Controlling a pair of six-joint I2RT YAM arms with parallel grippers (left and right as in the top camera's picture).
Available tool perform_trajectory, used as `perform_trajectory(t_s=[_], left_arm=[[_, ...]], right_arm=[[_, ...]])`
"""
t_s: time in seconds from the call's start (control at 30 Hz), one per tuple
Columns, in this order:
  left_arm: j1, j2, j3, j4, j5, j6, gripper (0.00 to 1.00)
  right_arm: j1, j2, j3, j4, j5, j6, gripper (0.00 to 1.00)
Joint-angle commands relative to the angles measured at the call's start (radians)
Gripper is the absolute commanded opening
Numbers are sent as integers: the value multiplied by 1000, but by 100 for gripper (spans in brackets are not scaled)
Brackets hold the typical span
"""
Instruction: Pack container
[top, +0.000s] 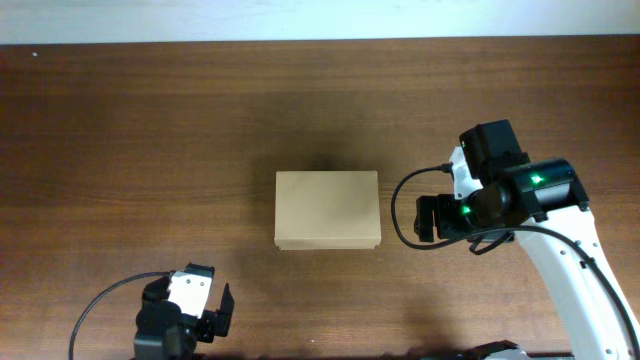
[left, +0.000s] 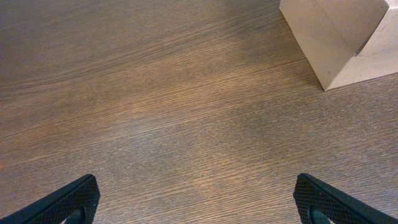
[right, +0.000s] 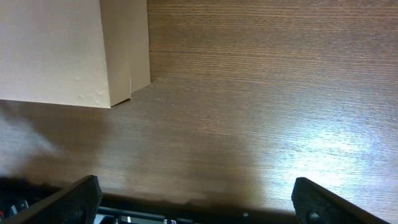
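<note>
- Container (top: 328, 209): tan cardboard box standing at the middle of the table (top: 150, 130), well apart from every edge; its top face reads flat and closed from overhead, with no markings
- Left gripper (left: 198, 208): sits at the near edge of the table, toward the left corner, well apart from the container; jaws stand wide apart with only bare wood between the fingertips (left: 68, 200); nothing held
- From the left wrist view, one corner of the container shows at the upper right
- Right gripper (right: 198, 205): sits on the right-hand side of the container, between it and the right edge, near but not touching; jaws spread wide, fingertips (right: 74, 196) over bare wood; nothing held
- From the right wrist view, the container's side wall and a corner seam occupy the upper left
- Black cable (top: 400, 210) loops off the right arm beside the container, not touching it
</note>
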Motion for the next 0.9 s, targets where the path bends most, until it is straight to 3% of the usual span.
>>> perform_trajectory(t_s=[0.0, 0.13, 0.23, 0.53, 0.87], left_arm=[[-5, -10, -13, 1, -8, 12, 100], [-5, -10, -13, 1, -8, 12, 100], [-5, -10, -13, 1, -8, 12, 100], [-5, -10, -13, 1, -8, 12, 100], [-5, -10, -13, 1, -8, 12, 100]], right_arm=[[0, -29, 13, 0, 6, 5, 99], [0, -56, 9, 32, 75, -15, 99], [0, -130, -52, 197, 101, -56, 99], [0, -476, -443, 551, 95, -130, 99], [0, -906, -905, 781, 95, -129, 99]])
